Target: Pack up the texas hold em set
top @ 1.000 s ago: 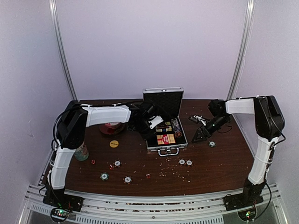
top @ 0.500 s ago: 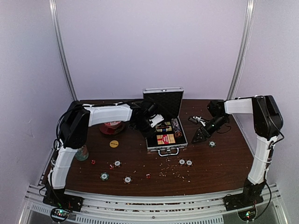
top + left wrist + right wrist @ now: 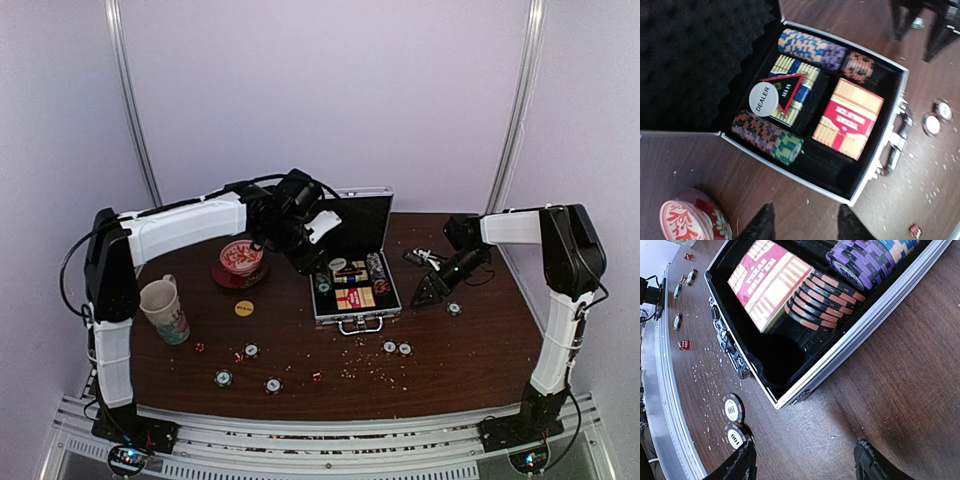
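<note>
— Left gripper: how is it held?
— It is raised over the table between the bowl and the case. Its fingers are parted and nothing is gripped.
— What is seen furthest left?
— A patterned cup is stood upright beside the left arm. The red-and-white bowl is set on a red saucer behind it, and a yellow disc is laid flat nearer the case.
— And the loose pieces?
— Three chips and three red dice are scattered toward the near edge. Two more chips lie just in front of the case.
— The case itself?
— It is stood open mid-table with the lid upright. Two chip rows, a red-yellow card box and a white dealer button are seated inside.
— The right gripper?
— It is held low just right of the case with its fingers spread and nothing between them. One chip lies near it.
</note>
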`<control>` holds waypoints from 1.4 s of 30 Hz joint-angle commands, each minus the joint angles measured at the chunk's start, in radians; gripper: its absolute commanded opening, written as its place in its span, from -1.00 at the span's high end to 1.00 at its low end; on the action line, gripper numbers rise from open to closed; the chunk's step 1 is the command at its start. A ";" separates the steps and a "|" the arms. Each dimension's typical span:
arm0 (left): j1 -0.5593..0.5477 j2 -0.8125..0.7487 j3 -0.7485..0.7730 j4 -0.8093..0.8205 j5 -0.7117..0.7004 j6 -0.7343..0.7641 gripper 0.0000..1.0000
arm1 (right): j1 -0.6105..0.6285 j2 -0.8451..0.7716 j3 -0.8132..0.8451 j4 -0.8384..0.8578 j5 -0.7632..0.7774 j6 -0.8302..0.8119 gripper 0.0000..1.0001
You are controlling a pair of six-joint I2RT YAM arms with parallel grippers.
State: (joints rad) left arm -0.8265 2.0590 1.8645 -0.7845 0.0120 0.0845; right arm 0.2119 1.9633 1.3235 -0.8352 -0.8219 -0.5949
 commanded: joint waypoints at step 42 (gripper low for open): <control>-0.303 -0.016 -0.442 0.044 0.099 0.070 0.37 | 0.021 -0.014 0.014 0.003 0.024 -0.002 -0.35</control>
State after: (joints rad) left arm -1.1305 2.0285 1.4265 -0.7647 0.1139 0.1337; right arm 0.2253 1.9594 1.3235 -0.8265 -0.8070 -0.5953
